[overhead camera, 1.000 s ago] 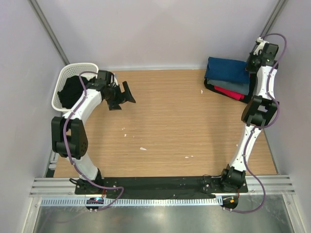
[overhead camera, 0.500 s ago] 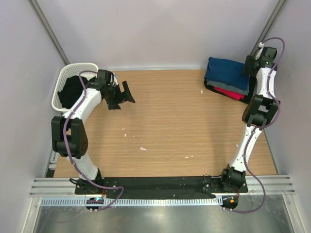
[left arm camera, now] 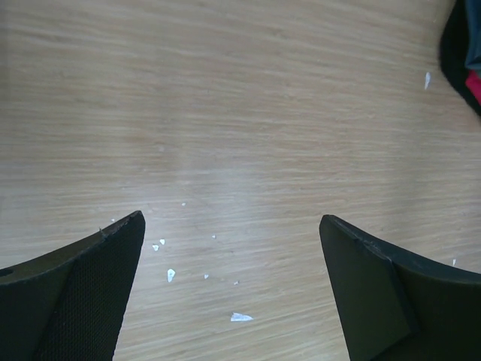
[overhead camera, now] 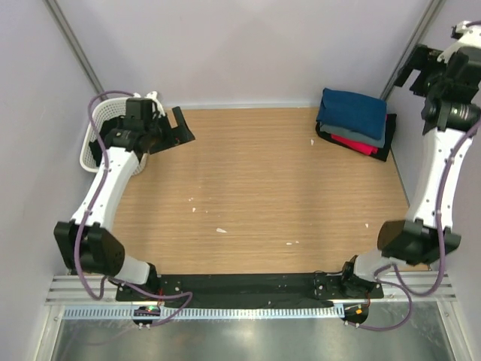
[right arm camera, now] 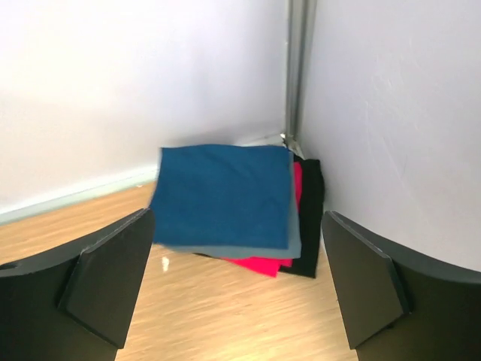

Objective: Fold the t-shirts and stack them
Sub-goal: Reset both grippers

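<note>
Stack (overhead camera: 352,122) sat in far-right corner of table (overhead camera: 263,203), close to the walls: blue tee (right arm camera: 225,195) on top, then grey tee (overhead camera: 362,136), red tee (right arm camera: 263,265), black tee (right arm camera: 310,226) at bottom. So four looked folded & stacked.

Right gripper (overhead camera: 418,66) hung high, well apart from stack, jaws spread wide, nothing held. Left gripper (overhead camera: 179,129) was by basket (overhead camera: 89,153) at far left, jaws spread too, empty.

Arm hid most of basket, so couldn't tell if more tees waited inside. White scraps (left arm camera: 240,317) lay on the wood; prob. no obstacle.
</note>
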